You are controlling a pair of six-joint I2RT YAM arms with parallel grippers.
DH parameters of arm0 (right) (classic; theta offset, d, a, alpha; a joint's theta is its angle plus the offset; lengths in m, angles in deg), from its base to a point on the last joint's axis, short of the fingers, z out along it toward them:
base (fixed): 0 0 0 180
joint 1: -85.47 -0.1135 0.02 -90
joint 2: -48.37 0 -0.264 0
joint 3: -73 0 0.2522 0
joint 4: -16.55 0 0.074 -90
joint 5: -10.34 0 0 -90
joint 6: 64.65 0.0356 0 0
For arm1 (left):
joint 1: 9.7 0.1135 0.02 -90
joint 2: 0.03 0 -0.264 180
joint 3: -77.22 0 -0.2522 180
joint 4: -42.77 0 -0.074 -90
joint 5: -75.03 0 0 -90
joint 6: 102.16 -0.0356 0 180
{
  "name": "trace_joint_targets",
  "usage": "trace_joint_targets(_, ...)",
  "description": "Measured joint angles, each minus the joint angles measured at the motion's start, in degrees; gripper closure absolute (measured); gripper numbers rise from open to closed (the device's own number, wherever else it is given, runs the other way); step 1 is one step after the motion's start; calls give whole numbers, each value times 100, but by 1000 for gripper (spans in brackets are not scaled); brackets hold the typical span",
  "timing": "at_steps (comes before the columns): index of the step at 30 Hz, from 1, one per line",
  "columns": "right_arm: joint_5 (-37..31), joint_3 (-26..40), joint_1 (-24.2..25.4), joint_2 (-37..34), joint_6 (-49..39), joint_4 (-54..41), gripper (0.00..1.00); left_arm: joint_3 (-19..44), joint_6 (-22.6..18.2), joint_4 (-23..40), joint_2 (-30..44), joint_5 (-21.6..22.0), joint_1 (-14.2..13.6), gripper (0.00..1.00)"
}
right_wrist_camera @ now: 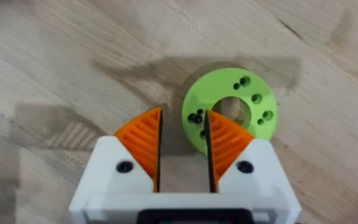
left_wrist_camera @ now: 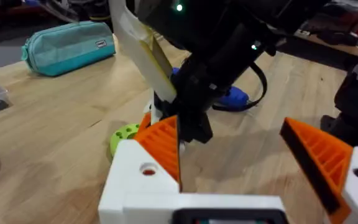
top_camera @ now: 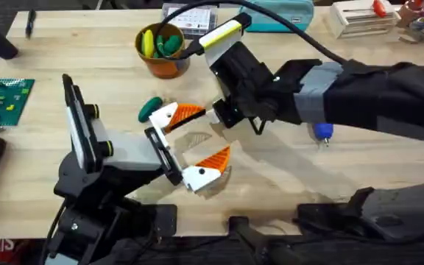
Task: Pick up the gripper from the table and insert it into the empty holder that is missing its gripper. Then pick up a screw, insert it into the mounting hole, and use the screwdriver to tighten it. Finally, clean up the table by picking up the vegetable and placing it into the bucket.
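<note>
On the table in front of the left arm, the left gripper [top_camera: 201, 134] is spread wide, with bare wood between its orange pads and nothing held. The vegetable [top_camera: 151, 108] lies just outside that gap, close against the outer side of the farther finger. I cannot tell if they touch. It is one small, smooth, dark-green oval. The bucket [top_camera: 163, 50] stands farther back on the table, orange and round, with yellow and green toys inside.

The right arm reaches in from the right across the middle. In its wrist view the right gripper [right_wrist_camera: 183, 149] shows two fingers with only a narrow slot between them, and nothing is clamped there. They sit at the edge of a disc [right_wrist_camera: 230, 111], which is flat, light green and ring-shaped with small holes. One pad covers part of its rim. I cannot tell whether the pad touches it.

The screwdriver [top_camera: 322, 132] lies under the right arm, well away from both pairs of fingers. A bright-blue stretch of it peeks out.

By count there are one vegetable on the table, one bucket, one disc, one screwdriver and one teal pouch [left_wrist_camera: 68, 47] at the far edge.
</note>
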State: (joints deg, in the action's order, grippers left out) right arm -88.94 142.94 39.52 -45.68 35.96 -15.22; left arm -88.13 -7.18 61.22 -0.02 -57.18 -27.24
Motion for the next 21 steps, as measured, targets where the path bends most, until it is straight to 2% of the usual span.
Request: trace_joint_targets(21, -100, 0, 0, -147, -15, 141, 616, 0, 0, 0, 0, 0, 0, 13)
